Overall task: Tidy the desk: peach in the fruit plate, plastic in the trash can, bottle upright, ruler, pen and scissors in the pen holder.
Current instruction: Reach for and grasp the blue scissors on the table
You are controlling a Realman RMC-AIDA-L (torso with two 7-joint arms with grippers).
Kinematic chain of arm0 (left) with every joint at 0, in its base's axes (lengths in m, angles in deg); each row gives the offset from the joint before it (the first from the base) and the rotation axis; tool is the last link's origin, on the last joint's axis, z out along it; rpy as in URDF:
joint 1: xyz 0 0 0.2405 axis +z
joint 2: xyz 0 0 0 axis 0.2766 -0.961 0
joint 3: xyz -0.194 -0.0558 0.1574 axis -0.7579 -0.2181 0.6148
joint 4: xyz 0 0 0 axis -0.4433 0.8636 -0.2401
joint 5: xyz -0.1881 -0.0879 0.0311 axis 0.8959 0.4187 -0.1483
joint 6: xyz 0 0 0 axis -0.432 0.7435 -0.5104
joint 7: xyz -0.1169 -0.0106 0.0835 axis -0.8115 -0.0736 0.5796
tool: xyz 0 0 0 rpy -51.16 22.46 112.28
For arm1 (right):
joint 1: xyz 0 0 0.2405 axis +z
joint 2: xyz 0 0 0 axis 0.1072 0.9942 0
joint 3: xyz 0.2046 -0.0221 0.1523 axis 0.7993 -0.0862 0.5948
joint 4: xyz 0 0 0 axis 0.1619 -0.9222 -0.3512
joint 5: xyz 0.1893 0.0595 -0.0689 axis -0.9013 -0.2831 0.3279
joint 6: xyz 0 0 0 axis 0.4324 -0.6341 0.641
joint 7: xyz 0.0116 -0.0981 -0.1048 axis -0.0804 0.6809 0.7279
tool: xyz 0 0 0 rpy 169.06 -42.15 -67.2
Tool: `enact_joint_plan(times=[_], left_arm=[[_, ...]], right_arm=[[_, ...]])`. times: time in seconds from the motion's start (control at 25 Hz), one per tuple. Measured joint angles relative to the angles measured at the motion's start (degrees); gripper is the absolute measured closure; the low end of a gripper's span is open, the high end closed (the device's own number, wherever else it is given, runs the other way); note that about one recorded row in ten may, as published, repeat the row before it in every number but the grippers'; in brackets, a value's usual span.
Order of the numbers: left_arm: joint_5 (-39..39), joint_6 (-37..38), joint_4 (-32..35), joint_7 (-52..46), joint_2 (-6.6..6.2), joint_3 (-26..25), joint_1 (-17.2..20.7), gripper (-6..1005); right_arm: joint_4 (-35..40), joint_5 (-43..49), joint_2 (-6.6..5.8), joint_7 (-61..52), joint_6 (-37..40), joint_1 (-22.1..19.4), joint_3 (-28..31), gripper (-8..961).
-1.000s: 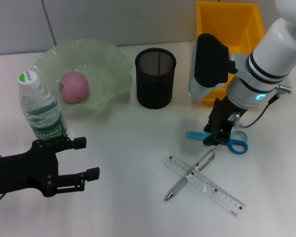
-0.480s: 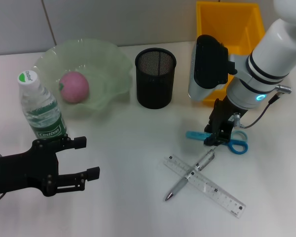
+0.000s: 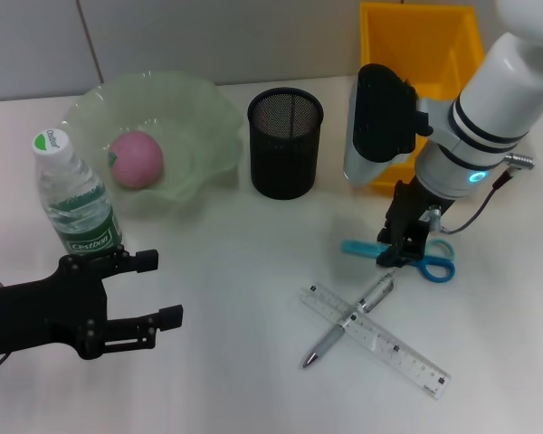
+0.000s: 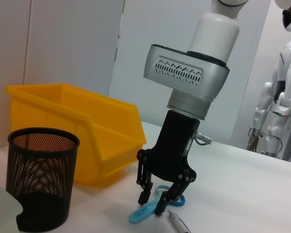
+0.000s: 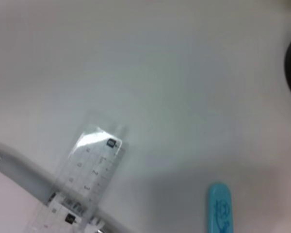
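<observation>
A pink peach (image 3: 136, 159) lies in the green fruit plate (image 3: 199, 108). The bottle (image 3: 75, 197) stands upright at the left. Blue scissors (image 3: 416, 260) lie flat on the table under my right gripper (image 3: 392, 257), which points down at them. Seen from the left wrist, the right gripper (image 4: 153, 200) is closed on the scissors, its fingertips standing on either side of them. A silver pen (image 3: 347, 322) lies across a clear ruler (image 3: 389, 347) in front of it; the ruler (image 5: 85, 182) also shows at the lower left of the right wrist view. The black mesh pen holder (image 3: 285, 154) stands mid-table. My left gripper (image 3: 158, 289) is open, just in front of the bottle. The plastic is out of view.
A yellow bin (image 3: 421, 45) stands at the back right, behind the right arm. A wall closes off the far edge of the table. In the left wrist view the bin (image 4: 77, 131) sits right behind the pen holder (image 4: 39, 179).
</observation>
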Motion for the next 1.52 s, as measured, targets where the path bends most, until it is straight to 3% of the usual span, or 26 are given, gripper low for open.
enact_joint_plan(times=[1.52], left_arm=[[0.0,-0.1,0.0,0.3,-0.08,-0.1,-0.2,154]], right_arm=[[-1.2,1.3,-0.03,-0.8,0.4,1.1,0.0,675]])
